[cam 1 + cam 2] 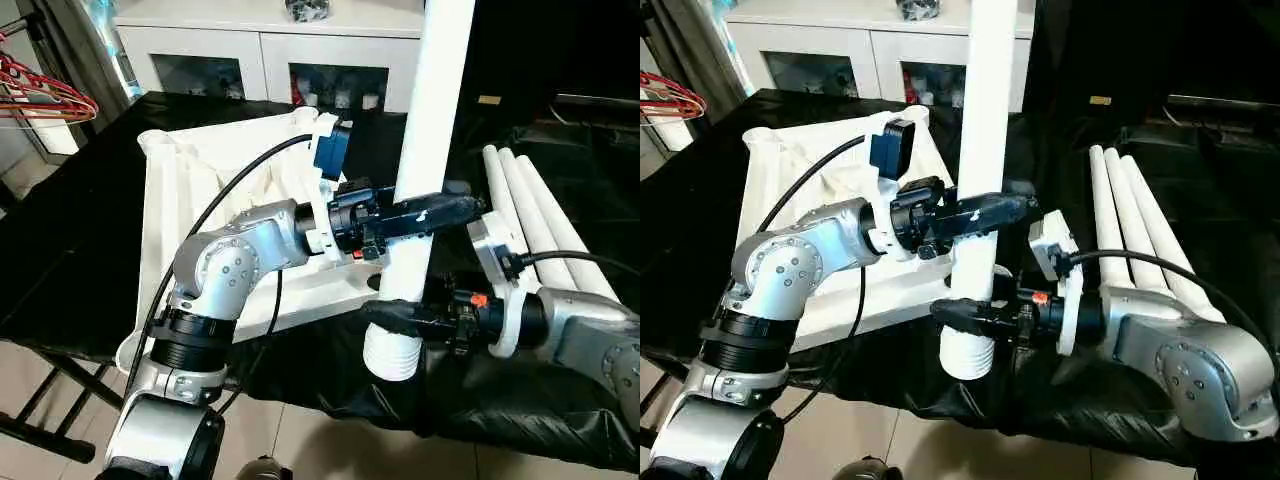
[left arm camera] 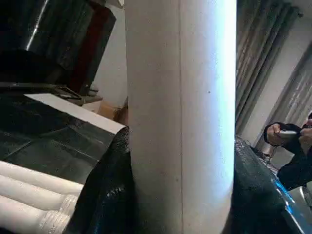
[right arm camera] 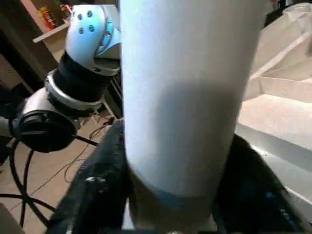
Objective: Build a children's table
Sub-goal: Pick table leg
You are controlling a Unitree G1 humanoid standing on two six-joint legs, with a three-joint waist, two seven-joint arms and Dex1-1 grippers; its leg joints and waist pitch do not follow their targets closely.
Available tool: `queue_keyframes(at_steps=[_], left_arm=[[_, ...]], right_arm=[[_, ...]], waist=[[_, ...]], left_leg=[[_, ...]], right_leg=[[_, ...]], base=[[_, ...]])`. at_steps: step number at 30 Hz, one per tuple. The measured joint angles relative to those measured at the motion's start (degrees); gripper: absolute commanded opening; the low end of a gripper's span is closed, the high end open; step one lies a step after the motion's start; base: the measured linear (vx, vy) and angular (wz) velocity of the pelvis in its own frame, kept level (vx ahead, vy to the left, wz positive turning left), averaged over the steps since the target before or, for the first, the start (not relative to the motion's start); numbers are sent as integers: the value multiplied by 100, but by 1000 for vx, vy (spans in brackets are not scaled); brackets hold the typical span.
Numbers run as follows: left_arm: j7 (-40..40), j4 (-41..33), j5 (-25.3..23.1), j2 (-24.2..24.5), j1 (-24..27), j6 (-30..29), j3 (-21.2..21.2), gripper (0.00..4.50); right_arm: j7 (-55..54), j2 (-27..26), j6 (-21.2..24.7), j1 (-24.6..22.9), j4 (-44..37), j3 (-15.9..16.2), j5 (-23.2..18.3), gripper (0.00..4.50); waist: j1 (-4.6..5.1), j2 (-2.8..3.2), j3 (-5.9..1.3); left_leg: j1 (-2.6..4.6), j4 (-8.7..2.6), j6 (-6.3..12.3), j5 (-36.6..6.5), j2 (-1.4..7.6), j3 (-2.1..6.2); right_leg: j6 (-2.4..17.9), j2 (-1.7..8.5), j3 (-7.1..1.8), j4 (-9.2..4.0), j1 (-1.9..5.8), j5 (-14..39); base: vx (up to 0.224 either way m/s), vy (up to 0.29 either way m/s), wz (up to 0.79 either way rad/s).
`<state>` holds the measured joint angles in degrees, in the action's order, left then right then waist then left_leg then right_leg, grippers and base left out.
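Note:
One white table leg [image 1: 435,100] stands upright, held by both grippers. My left gripper [image 1: 440,212] is shut on the leg at mid height. Lower down, my right gripper [image 1: 395,315] is shut on it just above its ribbed bottom end [image 1: 392,355]. That end hangs beside the near right corner of the white tabletop [image 1: 175,190], which lies ribbed side up on the black-covered table. In the wrist views the leg [image 2: 180,117] [image 3: 185,97] stands between dark fingers on both sides. Three more legs [image 1: 540,215] lie side by side on the right.
A white glass-door cabinet [image 1: 260,40] stands behind the table. Red hangers [image 1: 40,95] hang at the far left. The black cloth [image 1: 330,385] drapes over the table's near edge above a tiled floor. A person's hands [image 2: 287,139] hold a controller in the left wrist view.

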<state>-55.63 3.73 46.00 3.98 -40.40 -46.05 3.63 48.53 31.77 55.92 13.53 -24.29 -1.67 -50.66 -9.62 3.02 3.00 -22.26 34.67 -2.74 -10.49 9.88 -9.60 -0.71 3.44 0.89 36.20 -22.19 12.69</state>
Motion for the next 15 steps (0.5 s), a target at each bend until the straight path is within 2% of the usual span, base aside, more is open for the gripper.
queue_keyframes(at_steps=[1, 4, 5, 8, 9, 11, 13, 15], left_arm=[[0, 0, 21, 0, 0, -15, 0, 186], [-8, 0, 40, 1, 1, -40, 0, 186], [-8, 0, 40, 1, 1, -54, 0, 242], [97, -8, 37, -36, 4, -23, -27, 256], [210, -8, 0, -78, 4, 47, -60, 276], [430, -8, -134, -139, 4, 222, -87, 291], [1043, -14, -569, -287, 0, 521, -78, 302], [1447, 20, -776, -397, -3, 643, -80, 302]], right_arm=[[-3, -4, 2, -5, -2, 1, -18, 196], [-50, -8, 1, -18, -19, 17, -49, 191], [-59, -14, -1, -26, -20, 23, -57, 187], [-142, -68, -5, -59, -18, 30, -45, 187], [-207, -109, -6, -70, -15, 32, -22, 187], [-295, -177, -21, -70, -6, 33, 36, 187], [-582, -286, -48, -40, 140, 13, 201, 187], [-733, -365, -59, -25, 261, 5, 289, 187]], waist=[[-2, 0, 0], [-3, 0, 0], [-4, 0, 0], [-6, 0, 0], [-6, 1, -1], [-3, 1, 0], [-1, 1, -1], [0, -1, 1]], left_leg=[[0, 0, 0, 0, 0, 0], [0, 0, 0, 0, 0, 0], [0, 0, 0, 0, 0, 0], [-1, 0, 0, 0, 0, 0], [-1, 0, 0, 0, 0, 0], [0, 1, 0, 0, 0, 0], [0, 3, 0, 0, 0, 0], [-1, 4, -1, 1, 0, 0]], right_leg=[[0, 0, 0, 0, 0, 0], [0, 0, 0, 0, 0, 0], [0, 0, 0, 0, 0, 0], [0, 0, 0, 0, 0, 0], [0, 0, 0, 0, 0, 0], [0, 0, 0, 0, 0, 0], [-2, 0, 0, 0, 2, -2], [-3, 0, 0, -1, 2, -4]], base=[[0, 0, 0], [0, 0, 0], [0, 0, 0], [0, 0, 0], [0, 0, 0], [0, 0, 0], [0, 0, 0], [0, 0, 0]])
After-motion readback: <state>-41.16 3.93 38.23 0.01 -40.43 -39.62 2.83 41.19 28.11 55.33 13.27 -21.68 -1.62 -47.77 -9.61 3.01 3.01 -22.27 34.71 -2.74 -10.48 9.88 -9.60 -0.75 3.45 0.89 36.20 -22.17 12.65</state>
